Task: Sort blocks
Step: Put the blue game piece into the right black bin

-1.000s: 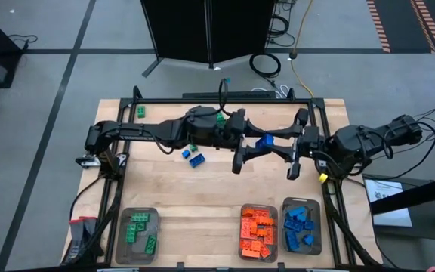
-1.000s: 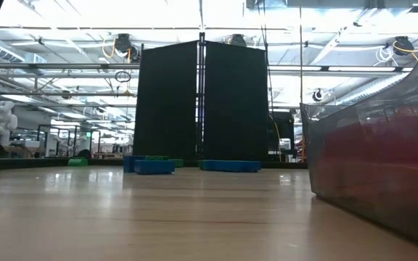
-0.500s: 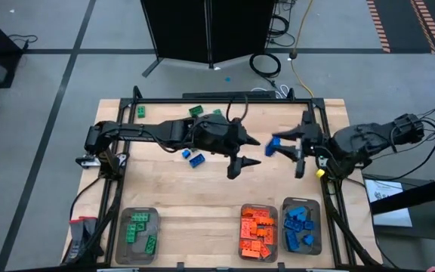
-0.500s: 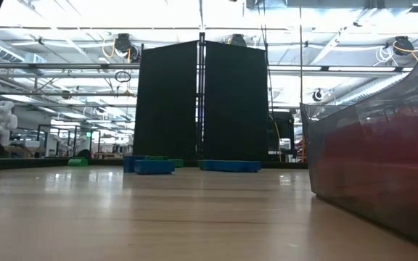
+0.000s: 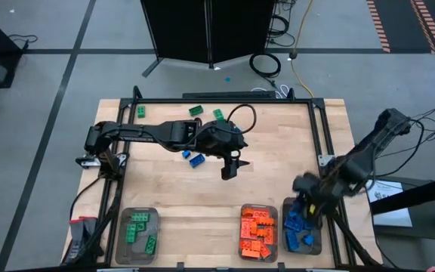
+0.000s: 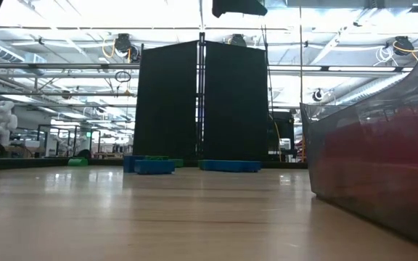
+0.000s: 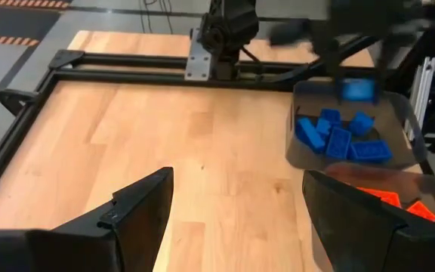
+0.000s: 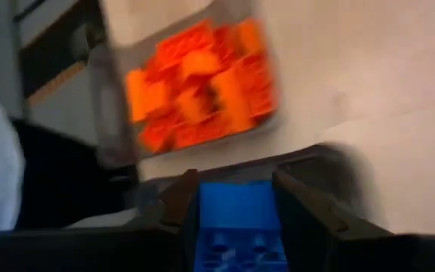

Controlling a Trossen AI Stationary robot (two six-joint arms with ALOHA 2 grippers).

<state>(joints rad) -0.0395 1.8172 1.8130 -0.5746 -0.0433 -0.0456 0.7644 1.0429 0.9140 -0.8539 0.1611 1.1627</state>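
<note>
My right gripper (image 5: 308, 195) hovers over the far end of the blue tray (image 5: 317, 227) and is shut on a blue block (image 8: 236, 215). The left wrist view shows that block (image 7: 359, 90) blurred above the tray's blue blocks (image 7: 338, 140). My left gripper (image 5: 228, 168) is open above the table's middle and touches nothing. Two blue blocks (image 5: 192, 157) lie flat on the wood just left of it. Green blocks (image 5: 195, 110), (image 5: 219, 115), (image 5: 140, 112) lie near the far edge. My right gripper pinches the blue block (image 8: 236, 204) between its two fingers (image 8: 178, 198), one on each side face. The block is lifted clear above the blue tray. The blur hides how far back it reaches.
Three clear trays stand along the near edge: green blocks (image 5: 138, 234) at the left, orange (image 5: 258, 231) and blue at the right. A black frame (image 5: 225, 99) rims the table. In the low view the orange tray's wall (image 6: 376, 167) fills the right side. Bare wood lies between the trays and my left gripper.
My right gripper has carried the blue block from the table's middle toward the right and near edges, ending above the blue tray. My left arm has drawn back a little toward the left edge; its gripper hangs open.
</note>
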